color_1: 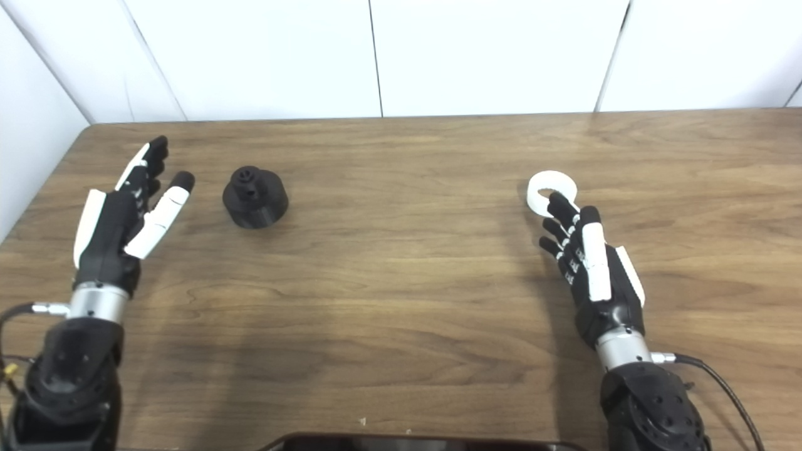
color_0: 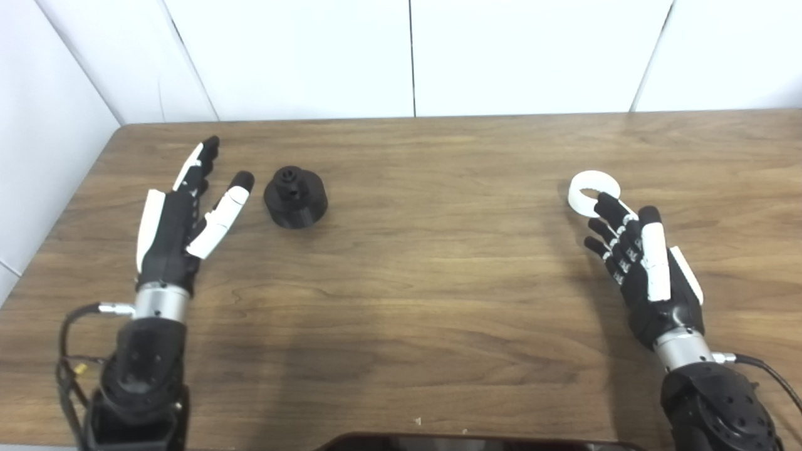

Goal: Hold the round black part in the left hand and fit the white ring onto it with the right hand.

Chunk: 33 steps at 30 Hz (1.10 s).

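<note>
- Hands first, nearest the front edge of the bench (color_0: 401, 300): the left hand (color_0: 182, 219) hovers toward the left edge with fingers straight and spread, holding nothing; the right hand (color_0: 639, 263) sits toward the right edge, fingers loosely apart and also empty, its fingertips (color_0: 606, 203) overlapping the near rim of the white ring (color_0: 592, 186) in both views. Whether they actually touch the ring I cannot tell.
- Round black part (color_0: 295, 199) stands upright just beside the left hand's thumb, apart from it, in the left half of the bench about midway back. It has a broad cylindrical base and a narrower knob on top.
- White ring lies flat, well apart from the black part, in the right half at about the same depth.
- Handling, as a judgement: both look like rigid moulded or printed plastic, light and not fragile. The black part should be taken around its wide base, leaving the knob free. The ring is thin and low, so it may slide on the smooth wood; pinching it across the rim seems safest.
</note>
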Each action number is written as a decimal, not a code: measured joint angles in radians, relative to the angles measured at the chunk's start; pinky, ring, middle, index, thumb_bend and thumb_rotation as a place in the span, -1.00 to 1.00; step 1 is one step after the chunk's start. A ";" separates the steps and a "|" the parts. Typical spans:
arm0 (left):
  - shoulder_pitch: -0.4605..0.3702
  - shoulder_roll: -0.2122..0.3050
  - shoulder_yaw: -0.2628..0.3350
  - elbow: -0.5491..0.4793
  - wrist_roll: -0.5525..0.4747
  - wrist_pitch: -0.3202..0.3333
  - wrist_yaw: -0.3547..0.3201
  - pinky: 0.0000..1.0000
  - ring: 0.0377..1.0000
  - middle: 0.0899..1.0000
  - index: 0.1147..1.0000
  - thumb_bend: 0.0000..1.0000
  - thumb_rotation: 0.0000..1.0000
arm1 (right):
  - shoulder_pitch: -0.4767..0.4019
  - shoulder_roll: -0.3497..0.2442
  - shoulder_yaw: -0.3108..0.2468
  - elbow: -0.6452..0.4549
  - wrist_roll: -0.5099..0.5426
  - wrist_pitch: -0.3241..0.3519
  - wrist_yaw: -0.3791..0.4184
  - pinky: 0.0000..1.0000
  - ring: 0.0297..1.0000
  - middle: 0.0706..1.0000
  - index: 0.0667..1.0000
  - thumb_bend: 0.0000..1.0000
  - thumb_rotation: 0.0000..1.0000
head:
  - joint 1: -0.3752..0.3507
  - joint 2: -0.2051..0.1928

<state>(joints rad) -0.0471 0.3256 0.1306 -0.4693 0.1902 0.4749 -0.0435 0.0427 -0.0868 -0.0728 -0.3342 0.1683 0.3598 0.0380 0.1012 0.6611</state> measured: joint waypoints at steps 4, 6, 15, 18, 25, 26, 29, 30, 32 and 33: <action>-0.042 0.110 -0.024 0.069 0.045 0.003 -0.093 0.84 0.98 0.99 0.93 0.82 -0.35 | 0.000 0.000 0.002 0.004 0.000 -0.007 0.000 0.76 0.84 0.85 0.75 0.27 1.00 | 0.005 -0.006; -0.066 0.155 -0.033 0.096 0.059 0.003 -0.125 0.81 0.95 0.98 0.92 0.90 -0.39 | 0.000 0.000 0.001 0.010 0.000 -0.011 0.000 0.75 0.84 0.85 0.75 0.28 1.00 | 0.006 -0.009; -0.166 0.254 -0.126 0.239 0.162 0.001 -0.222 0.86 1.00 1.00 0.91 1.00 -0.45 | -0.001 -0.002 0.002 0.043 0.000 -0.049 0.007 0.74 0.85 0.85 0.75 0.31 1.00 | 0.011 -0.026; -0.190 0.258 -0.145 0.287 0.169 -0.003 -0.227 0.94 1.00 1.00 0.94 1.00 -0.47 | -0.001 -0.002 0.002 0.048 0.000 -0.058 0.007 0.72 0.84 0.84 0.74 0.33 1.00 | 0.012 -0.035; -0.235 0.258 -0.187 0.362 0.169 -0.009 -0.261 0.94 1.00 0.99 0.88 1.00 -0.42 | -0.001 -0.003 0.001 0.067 -0.003 -0.085 0.007 0.69 0.83 0.82 0.73 0.31 0.98 | 0.020 -0.041; -0.239 0.258 -0.189 0.365 0.170 -0.010 -0.262 0.93 1.00 0.99 0.88 1.00 -0.42 | -0.001 -0.004 0.001 0.068 -0.002 -0.088 0.008 0.69 0.83 0.82 0.73 0.31 0.97 | 0.020 -0.041; -0.244 0.261 -0.197 0.370 0.171 -0.017 -0.262 0.86 1.00 0.97 0.83 1.00 -0.39 | -0.001 -0.004 -0.005 0.068 0.001 -0.088 0.008 0.72 0.84 0.82 0.72 0.28 0.99 | 0.026 -0.048; -0.245 0.264 -0.203 0.374 0.175 -0.017 -0.263 0.85 1.00 0.97 0.81 1.00 -0.39 | 0.000 -0.004 -0.005 0.069 0.002 -0.088 0.008 0.72 0.84 0.82 0.72 0.28 0.99 | 0.026 -0.048; -0.245 0.271 -0.213 0.379 0.188 -0.018 -0.264 0.84 1.00 0.97 0.80 1.00 -0.38 | 0.000 -0.004 -0.006 0.070 0.003 -0.090 0.010 0.71 0.84 0.83 0.72 0.28 1.00 | 0.026 -0.048; -0.245 0.274 -0.215 0.380 0.193 -0.018 -0.265 0.84 1.00 0.96 0.78 1.00 -0.38 | 0.000 -0.004 -0.006 0.071 0.003 -0.092 0.010 0.71 0.84 0.83 0.72 0.28 1.00 | 0.026 -0.048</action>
<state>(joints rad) -0.2917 0.5996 -0.0848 -0.0895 0.3828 0.4571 -0.3083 0.0426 -0.0905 -0.0791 -0.2633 0.1717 0.2682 0.0482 0.1273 0.6136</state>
